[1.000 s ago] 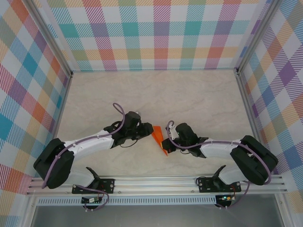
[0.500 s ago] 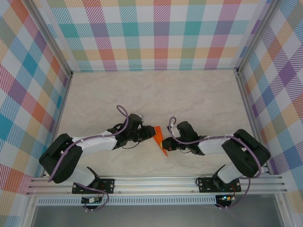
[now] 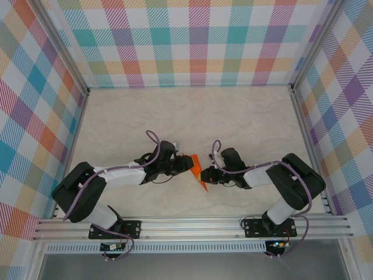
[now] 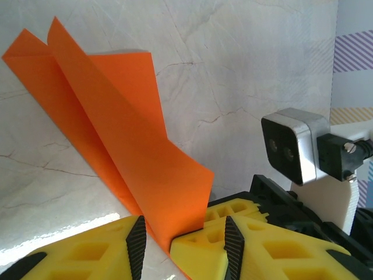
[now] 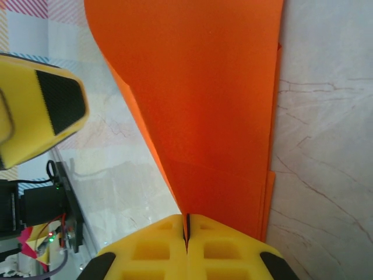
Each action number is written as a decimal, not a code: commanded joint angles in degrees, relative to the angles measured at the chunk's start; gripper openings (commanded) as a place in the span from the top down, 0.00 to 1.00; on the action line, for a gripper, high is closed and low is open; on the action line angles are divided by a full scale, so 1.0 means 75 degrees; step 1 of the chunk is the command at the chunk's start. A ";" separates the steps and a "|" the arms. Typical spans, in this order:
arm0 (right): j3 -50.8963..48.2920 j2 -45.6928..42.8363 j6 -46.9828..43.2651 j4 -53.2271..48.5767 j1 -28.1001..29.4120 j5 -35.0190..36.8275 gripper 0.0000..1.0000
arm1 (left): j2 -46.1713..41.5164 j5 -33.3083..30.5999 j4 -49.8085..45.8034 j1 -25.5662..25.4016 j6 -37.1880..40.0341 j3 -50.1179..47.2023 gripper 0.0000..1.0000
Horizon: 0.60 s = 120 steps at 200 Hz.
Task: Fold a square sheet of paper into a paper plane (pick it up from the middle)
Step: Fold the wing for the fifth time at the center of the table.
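Top external view showed the pale marbled bench [image 3: 233,116] with the left arm [image 3: 116,175] and the right arm [image 3: 274,175] lying low and meeting a little toward 6 o'clock from its middle. Between them stood the square sheet of paper [image 3: 197,169], orange and already creased into layers, on edge above the bench. The left fingers [image 3: 186,166] reached it from 9 o'clock, the right fingers [image 3: 206,175] from 3 o'clock; from above both sets were dark, small and hard to read.

Seen from the right wrist, the right fingers were pressed fully together on the sheet's lower edge, the paper fanning up toward 12 o'clock. Seen from the left wrist, the yellow pads [image 4: 99,251] stood partly apart, the sheet's corner dropping into the gap without being pinched. Whether it touched a pad could not be told, and the frame's bottom edge cut the pads off.
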 commanded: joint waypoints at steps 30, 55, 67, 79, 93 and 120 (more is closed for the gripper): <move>0.0000 -0.0122 -0.0028 -0.0024 -0.0103 -0.0362 0.97 | 0.0018 0.0127 0.0245 0.0043 0.0177 -0.0008 0.57; 0.0038 -0.0079 -0.0122 -0.0154 -0.0090 -0.0258 0.96 | -0.0123 -0.0088 0.0186 0.0043 0.0178 -0.0098 0.57; 0.0060 -0.0024 -0.0115 -0.0134 -0.0094 -0.0264 0.96 | -0.0189 -0.0155 0.0183 0.0044 0.0172 -0.0129 0.57; 0.0059 0.0028 -0.0069 -0.0057 -0.0094 -0.0293 0.96 | -0.0242 -0.0204 0.0161 0.0044 0.0189 -0.0135 0.57; 0.0059 0.0065 -0.0010 -0.0011 -0.0094 -0.0294 0.96 | -0.0304 -0.0228 0.0116 0.0043 0.0189 -0.0136 0.57; 0.0059 0.0076 0.0063 0.0066 -0.0095 -0.0349 0.96 | -0.0376 -0.0274 0.0072 0.0031 0.0192 -0.0191 0.57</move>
